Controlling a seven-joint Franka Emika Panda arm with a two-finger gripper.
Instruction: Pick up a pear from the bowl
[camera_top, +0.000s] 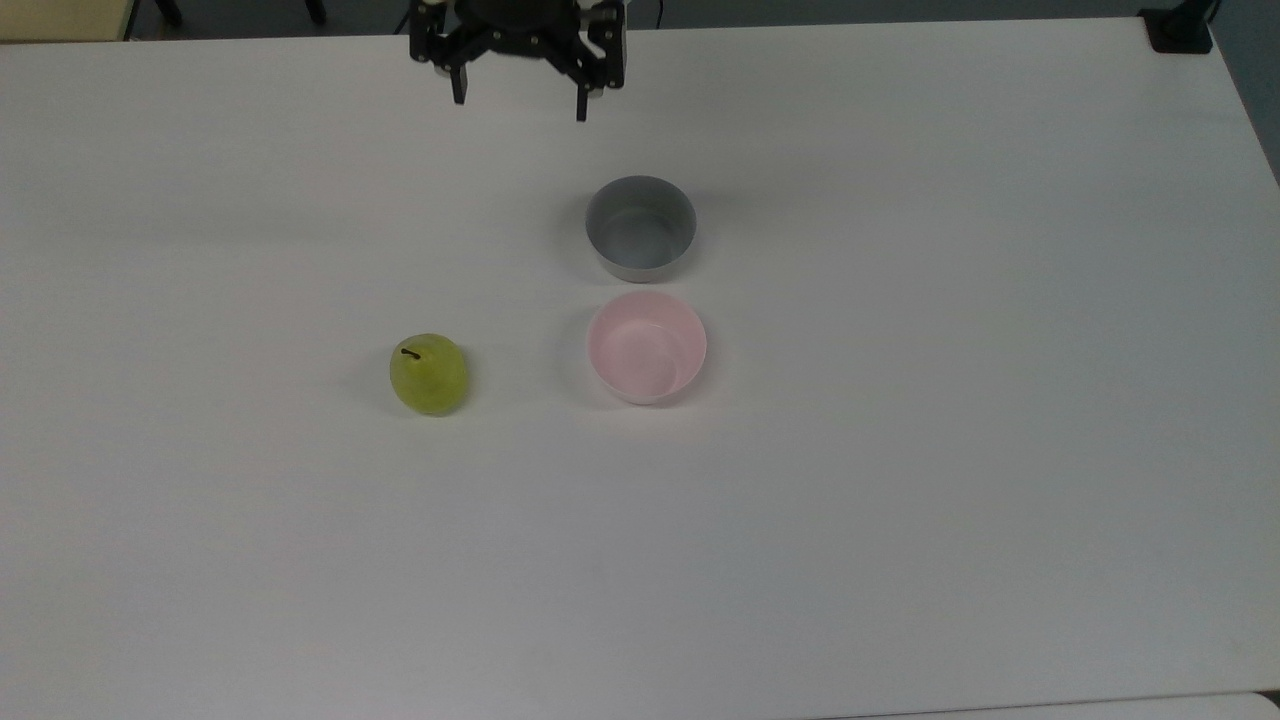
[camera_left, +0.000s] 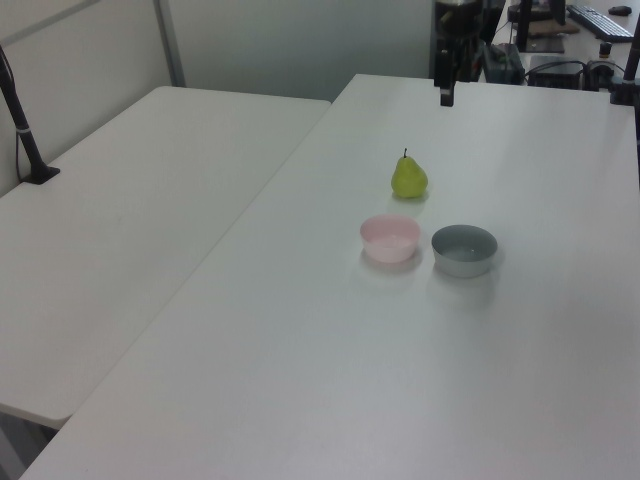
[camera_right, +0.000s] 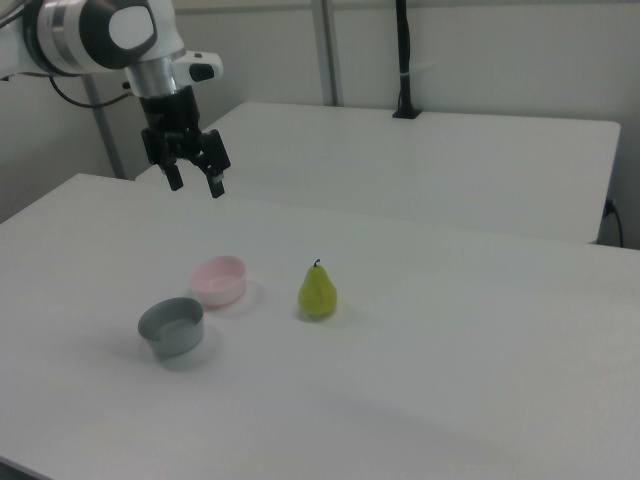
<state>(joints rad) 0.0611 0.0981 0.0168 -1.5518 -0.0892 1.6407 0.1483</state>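
Your gripper (camera_top: 518, 98) hangs at the top view's upper centre, fingers spread, holding nothing. The pear (camera_top: 429, 374) stands upright on the table (camera_top: 900, 500), left of the empty pink bowl (camera_top: 646, 347). A careless approach could tip it and send it rolling.

Item count: one pear (camera_top: 429, 375); two bowls, one pink (camera_top: 646, 347) and one grey (camera_top: 640, 227); one tool (camera_top: 520, 100); two benches, one loaded (camera_top: 900, 500), one adjacent (camera_left: 130, 220).
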